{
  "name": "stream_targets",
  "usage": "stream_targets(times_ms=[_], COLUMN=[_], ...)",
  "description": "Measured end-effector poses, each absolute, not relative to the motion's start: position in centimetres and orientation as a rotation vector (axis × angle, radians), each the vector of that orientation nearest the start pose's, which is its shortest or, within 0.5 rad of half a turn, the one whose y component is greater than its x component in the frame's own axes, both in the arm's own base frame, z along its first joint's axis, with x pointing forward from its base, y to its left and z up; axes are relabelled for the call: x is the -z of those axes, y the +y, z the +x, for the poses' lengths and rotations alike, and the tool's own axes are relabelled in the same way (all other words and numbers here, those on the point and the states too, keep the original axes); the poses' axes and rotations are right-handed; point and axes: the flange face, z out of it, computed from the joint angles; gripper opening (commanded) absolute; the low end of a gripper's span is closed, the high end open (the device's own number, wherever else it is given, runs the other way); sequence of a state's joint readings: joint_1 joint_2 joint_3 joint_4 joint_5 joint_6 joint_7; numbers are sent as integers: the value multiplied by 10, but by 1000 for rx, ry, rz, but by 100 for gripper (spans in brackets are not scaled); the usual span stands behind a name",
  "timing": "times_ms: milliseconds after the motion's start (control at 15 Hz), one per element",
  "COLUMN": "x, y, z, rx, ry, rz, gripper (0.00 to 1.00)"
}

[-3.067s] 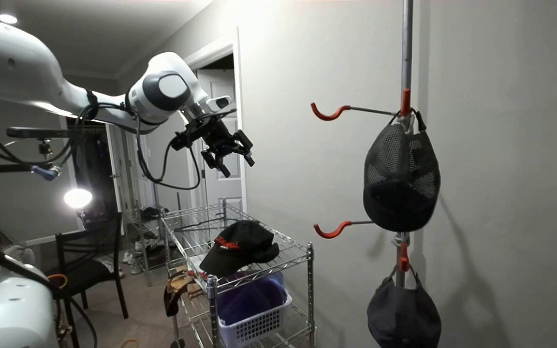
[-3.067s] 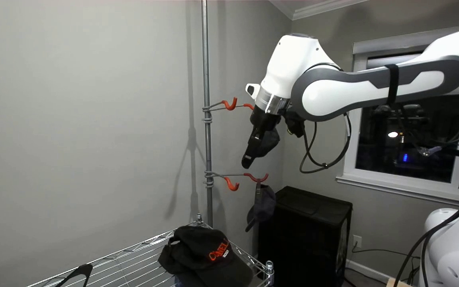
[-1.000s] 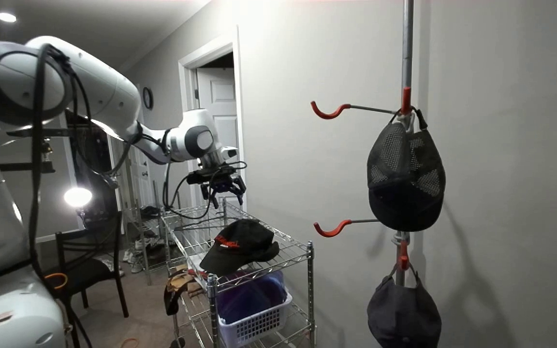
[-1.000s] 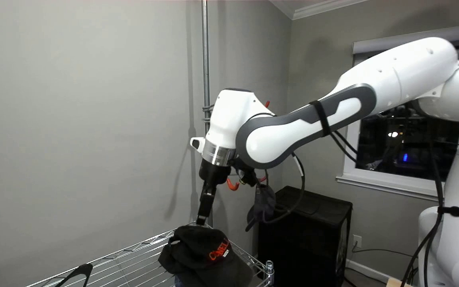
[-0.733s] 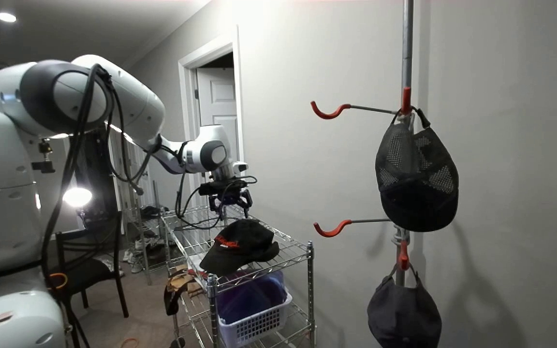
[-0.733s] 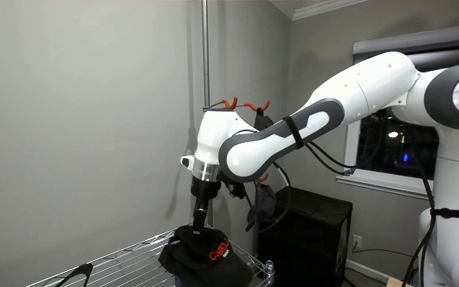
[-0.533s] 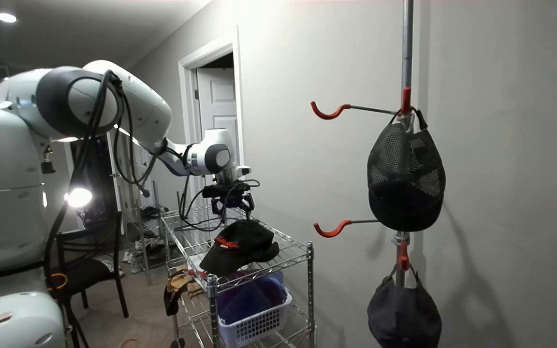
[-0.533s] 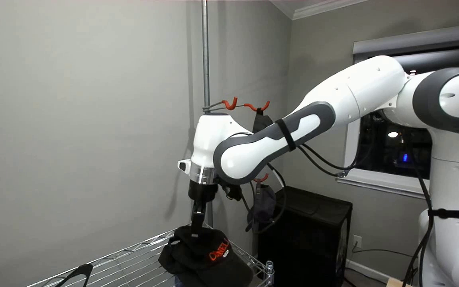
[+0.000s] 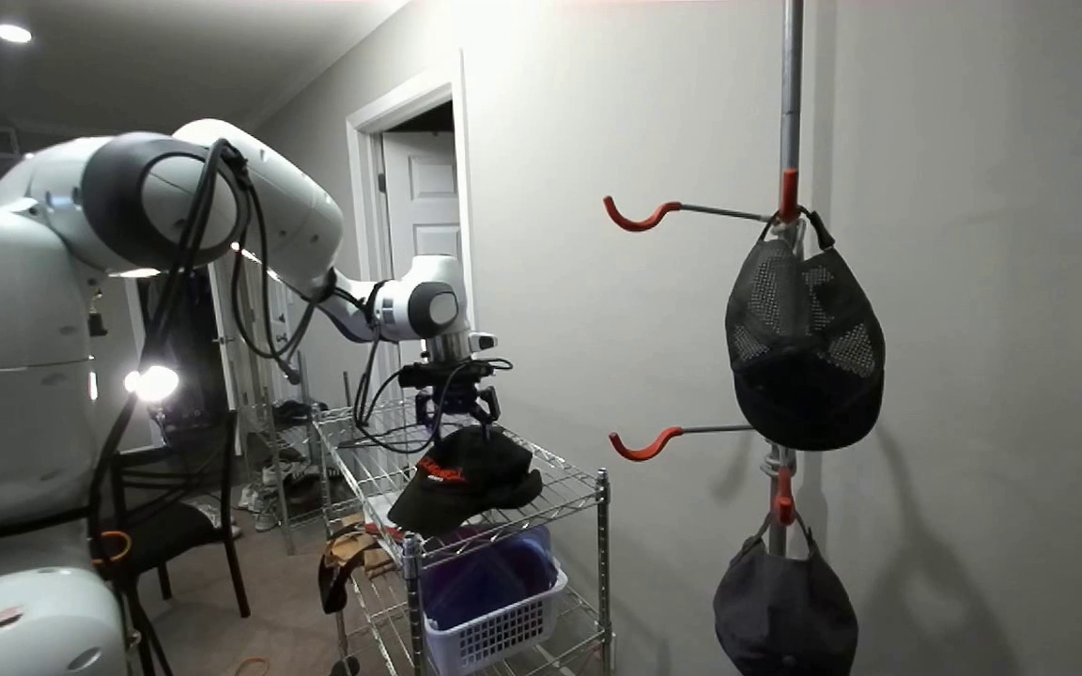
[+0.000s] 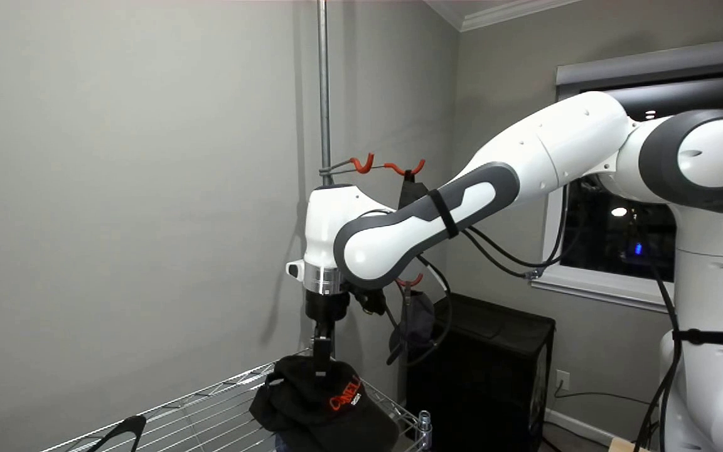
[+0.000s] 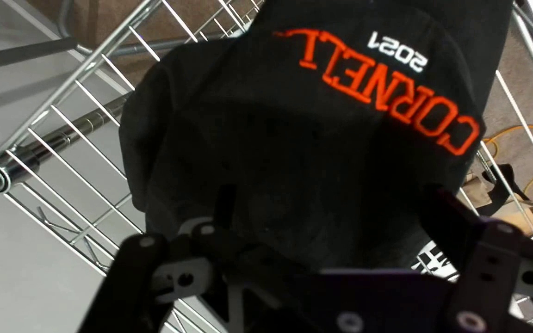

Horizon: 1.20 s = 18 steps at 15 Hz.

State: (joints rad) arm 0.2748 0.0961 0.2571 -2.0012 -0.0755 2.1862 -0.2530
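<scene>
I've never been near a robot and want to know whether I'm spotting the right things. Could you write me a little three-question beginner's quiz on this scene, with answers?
1. Fill in the blank: the cap nearest the claw bears the orange word ____.
2. True or false: the claw is fully closed.
3. Multiple choice: where is the plastic basket?
A) Hanging from a hook
B) On the seat of the chair
C) Below the wire rack's top shelf

Key:
1. CORNELL (it shows flipped in the wrist view).
2. False; it stands open.
3. C.
</scene>
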Motion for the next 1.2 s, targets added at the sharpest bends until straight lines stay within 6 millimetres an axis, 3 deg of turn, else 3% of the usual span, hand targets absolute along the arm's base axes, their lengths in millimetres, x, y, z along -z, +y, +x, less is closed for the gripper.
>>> stream_targets(times_ms=[67,200,800,1067,1200], x=[-419,-414,-400,-403,-407], y=[289,286,288,289,289], z=[507,509,510,509,508], rx=[147,134,94,101,113], ry=[-1260,-1252,-1257,-1258,-1260], rz=[-2903,-2906,-2902,-2902,-2903], gripper=[75,68,9,0,3])
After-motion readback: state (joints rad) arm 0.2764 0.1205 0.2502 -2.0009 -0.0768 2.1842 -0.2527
